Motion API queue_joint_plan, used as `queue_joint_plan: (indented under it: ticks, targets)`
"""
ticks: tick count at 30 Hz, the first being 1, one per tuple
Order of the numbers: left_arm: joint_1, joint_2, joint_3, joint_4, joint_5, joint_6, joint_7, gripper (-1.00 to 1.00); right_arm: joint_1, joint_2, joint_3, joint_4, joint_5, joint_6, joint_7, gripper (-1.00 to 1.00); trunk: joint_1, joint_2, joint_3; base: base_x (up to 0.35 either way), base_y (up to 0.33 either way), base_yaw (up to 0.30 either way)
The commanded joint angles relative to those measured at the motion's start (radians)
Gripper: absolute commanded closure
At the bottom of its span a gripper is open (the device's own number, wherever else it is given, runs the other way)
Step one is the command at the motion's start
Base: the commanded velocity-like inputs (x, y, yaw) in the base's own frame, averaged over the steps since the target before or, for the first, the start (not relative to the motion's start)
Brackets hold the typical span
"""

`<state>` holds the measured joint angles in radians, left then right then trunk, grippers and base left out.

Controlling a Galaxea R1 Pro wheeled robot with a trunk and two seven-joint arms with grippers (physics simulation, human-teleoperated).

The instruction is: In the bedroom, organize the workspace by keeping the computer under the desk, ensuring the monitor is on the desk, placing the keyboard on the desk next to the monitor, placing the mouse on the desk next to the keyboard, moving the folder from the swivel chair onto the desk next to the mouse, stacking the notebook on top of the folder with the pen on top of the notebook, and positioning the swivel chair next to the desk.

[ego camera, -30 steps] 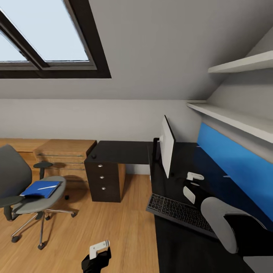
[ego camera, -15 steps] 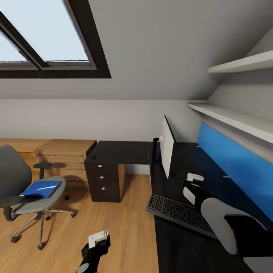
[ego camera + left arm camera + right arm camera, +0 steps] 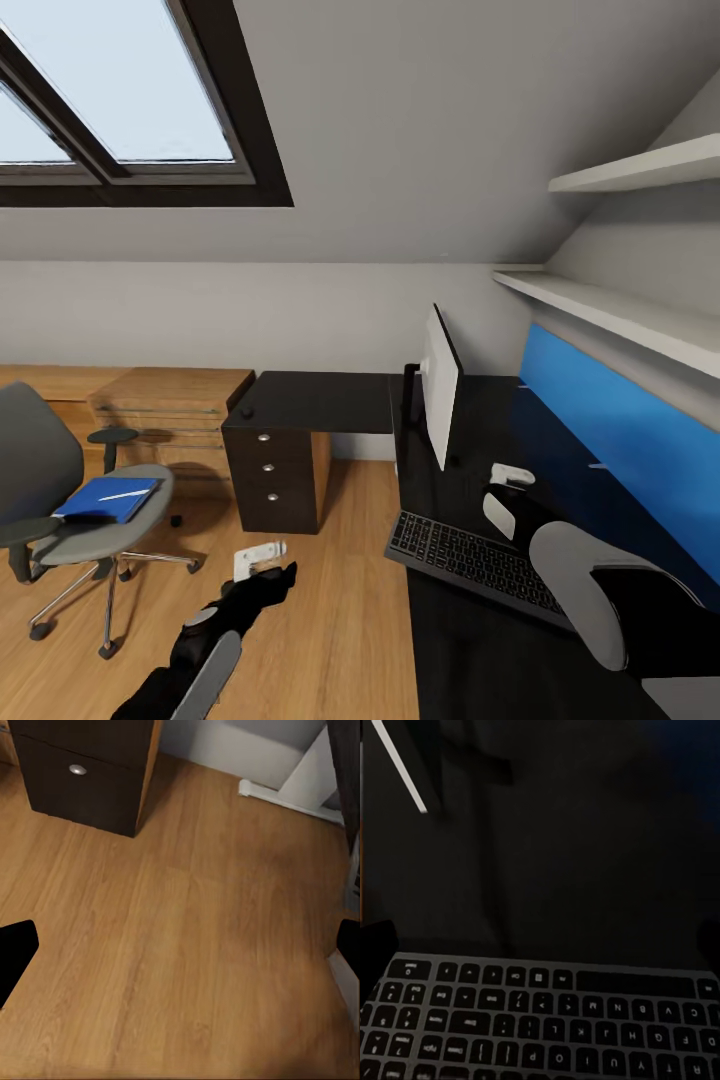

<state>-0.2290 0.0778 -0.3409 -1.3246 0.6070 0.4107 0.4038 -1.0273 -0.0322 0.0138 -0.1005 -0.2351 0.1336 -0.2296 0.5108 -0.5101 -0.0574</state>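
A sloped grey ceiling (image 3: 420, 120) carries a dark-framed skylight (image 3: 110, 100) at ten o'clock, bright with daylight. Two white shelves (image 3: 630, 170) run along the wall at two o'clock. Light wood floor (image 3: 330, 600) spreads below; a low light-wood cabinet (image 3: 170, 405) stands at nine o'clock.

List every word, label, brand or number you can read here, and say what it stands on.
Keyboard, right wrist view: single key letters, seen upside down, such as "N", "M", "K", "L", "O", "Y".
Its wider keys carry legends too blurred to read.
Monitor, folder, desk: no readable text.
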Motion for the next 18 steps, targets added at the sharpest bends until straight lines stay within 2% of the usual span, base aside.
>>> queue_joint_plan:
  ticks: [1, 3, 4, 7, 8, 11, 13, 18]
  targets:
    - [-0.001, -0.004, 0.012, -0.022, 0.013, 0.027, 0.010, -1.00, 0.000, 0.000, 0.002, -0.002, -0.004, 0.007, -0.004, -1.00, 0.001, -0.002, -0.002, 0.000, 0.000, 0.000]
    - [-0.001, -0.017, 0.042, -0.054, 0.015, 0.080, 0.010, -1.00, 0.000, 0.000, 0.002, -0.002, -0.004, 0.008, -0.004, -1.00, 0.001, -0.002, -0.002, 0.000, 0.000, 0.000]
    - [0.000, -0.031, 0.080, -0.081, 0.017, 0.133, 0.010, -1.00, 0.000, 0.000, 0.003, -0.002, -0.004, 0.010, -0.004, -1.00, 0.001, -0.002, -0.002, 0.000, 0.000, 0.000]
    - [0.000, -0.052, 0.149, -0.113, 0.022, 0.205, 0.010, -1.00, 0.000, 0.001, 0.003, -0.002, -0.003, 0.011, -0.004, -1.00, 0.001, -0.002, -0.002, 0.000, 0.000, 0.000]
    - [0.000, -0.078, 0.221, -0.139, 0.037, 0.271, 0.008, -1.00, 0.000, 0.001, 0.003, -0.002, -0.003, 0.011, -0.004, -1.00, 0.001, -0.002, -0.002, 0.000, 0.000, 0.000]
    - [0.000, -0.094, 0.251, -0.154, 0.045, 0.307, 0.006, -1.00, 0.000, 0.001, 0.003, -0.001, -0.003, 0.011, -0.004, -1.00, 0.001, -0.002, -0.002, 0.000, 0.000, 0.000]
    - [0.000, -0.095, 0.255, -0.159, 0.046, 0.312, 0.006, -1.00, 0.000, 0.001, 0.002, -0.002, -0.003, 0.011, -0.004, -1.00, 0.001, -0.002, -0.002, 0.000, 0.000, 0.000]
    - [0.000, -0.096, 0.260, -0.163, 0.045, 0.312, 0.009, -1.00, 0.000, 0.000, 0.002, -0.002, -0.004, 0.011, -0.004, -1.00, 0.020, -0.037, -0.018, 0.000, 0.000, 0.000]
